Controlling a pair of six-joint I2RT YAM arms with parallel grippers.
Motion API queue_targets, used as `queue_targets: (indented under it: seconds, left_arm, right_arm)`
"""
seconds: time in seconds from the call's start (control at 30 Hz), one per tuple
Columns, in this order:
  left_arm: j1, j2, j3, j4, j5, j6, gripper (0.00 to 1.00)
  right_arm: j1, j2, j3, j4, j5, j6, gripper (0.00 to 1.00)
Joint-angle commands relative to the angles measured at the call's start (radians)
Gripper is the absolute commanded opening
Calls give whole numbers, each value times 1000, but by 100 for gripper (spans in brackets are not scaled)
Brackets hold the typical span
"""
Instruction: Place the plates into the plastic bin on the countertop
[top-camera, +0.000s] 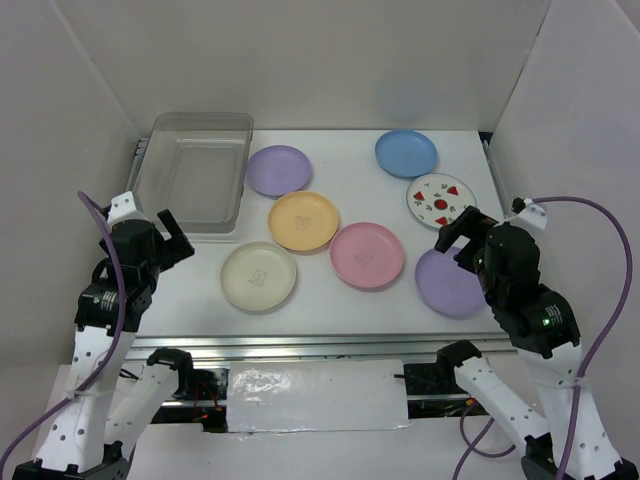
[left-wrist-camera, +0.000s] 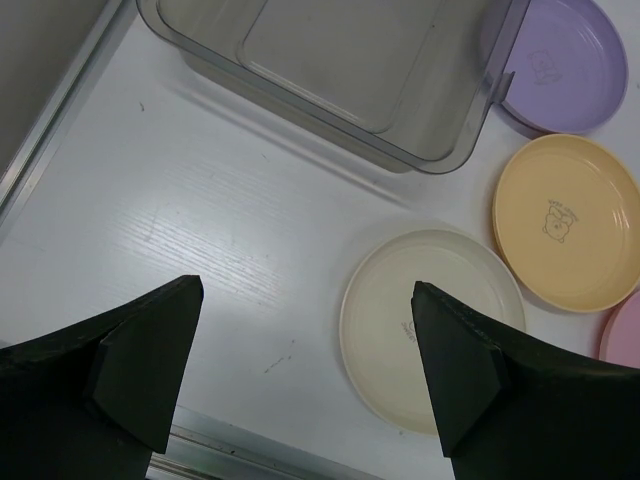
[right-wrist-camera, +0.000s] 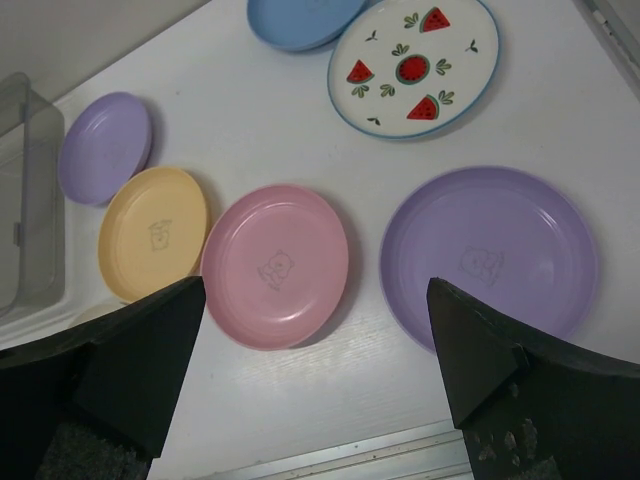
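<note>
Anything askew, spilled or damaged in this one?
Nothing stands out. All seven plates lie flat, right side up, on the countertop; none looks cracked. The plastic bin stands level and empty.

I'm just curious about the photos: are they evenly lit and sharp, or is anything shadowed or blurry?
Top external: soft, even light, only a faint shadow beside the pink plate. Left wrist: the plastic bin throws a pale shadow on the countertop; the left gripper's fingers are dark, slightly soft. Right wrist: lilac plate crisp, the right gripper's fingers dark with little detail.
</note>
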Motion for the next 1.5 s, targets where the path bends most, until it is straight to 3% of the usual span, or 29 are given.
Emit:
queue_targets:
  seconds: [0.0,0.2,0.33,0.43,0.77,1.03,1.47]
  left_arm:
    - [-4,-15,10,32,10,2,99]
    - [-4,-23,11,26,17,2,99]
    - [-4,-38,2,40,36,13,99]
    - [-20,-37,-7,46,59,23,99]
    - [-59,38,7,45,85,37,99]
    - [-61,38,4,49,103,42,99]
    - [-63,41,1,58,131,53,99]
  right_arm:
    - [-3,8,18,-1,7,7,100]
    - [-37,89,-48,125,-60,26,100]
    - [-187,293,-82,286,-207,1,100]
    - [-261,533,-31,297,-161,52,100]
    - [-540,839,-13,522,-253,52,100]
    - [-643,986,-14,640,-356,34,100]
    - [-662,1201,157,598,-346,9,93]
